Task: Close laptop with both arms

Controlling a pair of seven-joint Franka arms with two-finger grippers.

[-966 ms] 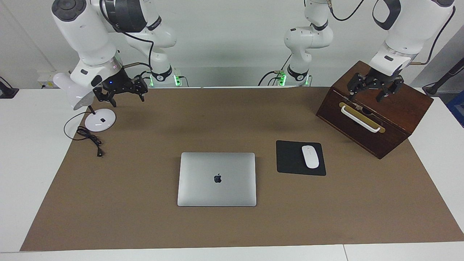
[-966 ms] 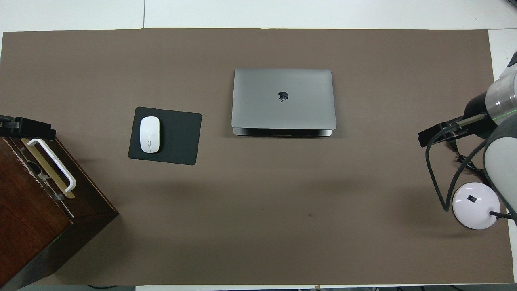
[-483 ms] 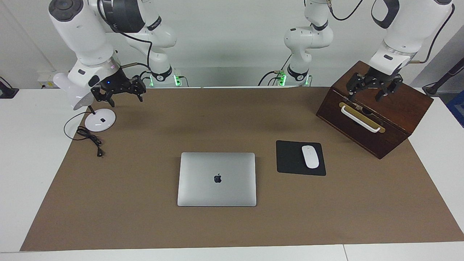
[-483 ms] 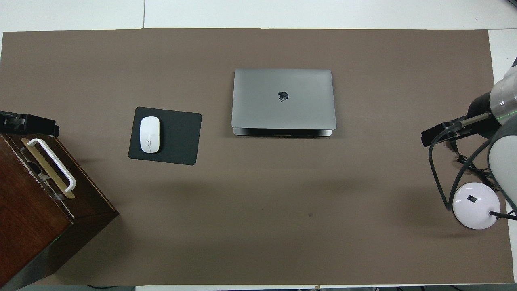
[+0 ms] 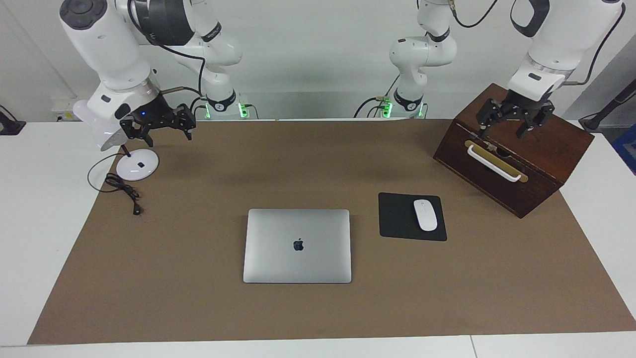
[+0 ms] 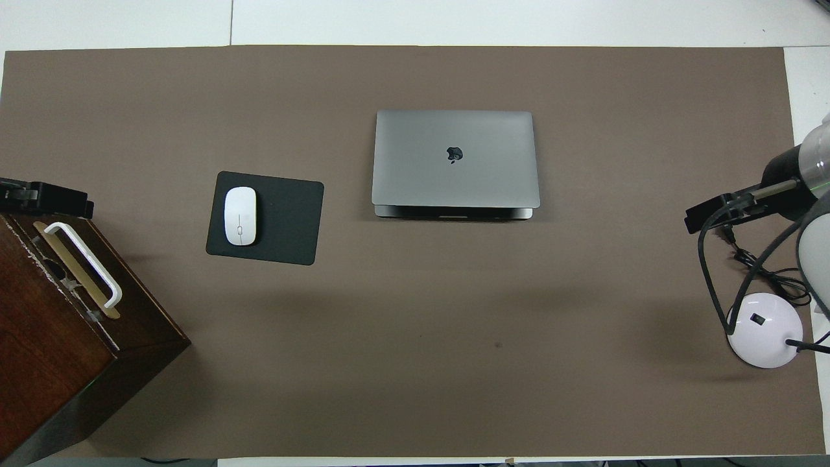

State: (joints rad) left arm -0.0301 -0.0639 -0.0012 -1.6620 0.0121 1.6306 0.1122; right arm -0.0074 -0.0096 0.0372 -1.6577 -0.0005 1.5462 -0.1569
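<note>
The thin silver-grey metal laptop (image 5: 297, 245) lies slightly open on the brown mat (image 5: 198, 298), its dark apple logo showing, beside the black mouse pad (image 5: 397, 217). The left gripper (image 5: 514, 118), fingers spread and empty, is held over the dark wooden box (image 5: 536, 164); the right gripper (image 5: 158, 121), likewise spread, is held over the mat near the white lamp base (image 5: 137, 165).

The thin silver-grey metal laptop (image 5: 297, 245) bore a dark apple logo on its lid. A glossy white oval mouse (image 5: 425, 215) lay on a matt black rectangular mouse pad (image 5: 397, 217). The dark reddish-brown wooden box (image 5: 516, 154) carried a white handle on a brass-coloured plate. A plain brown mat (image 5: 198, 298) covered the white tabletop (image 5: 30, 238). The round lamp base (image 5: 137, 164) was white, its cord black.
</note>
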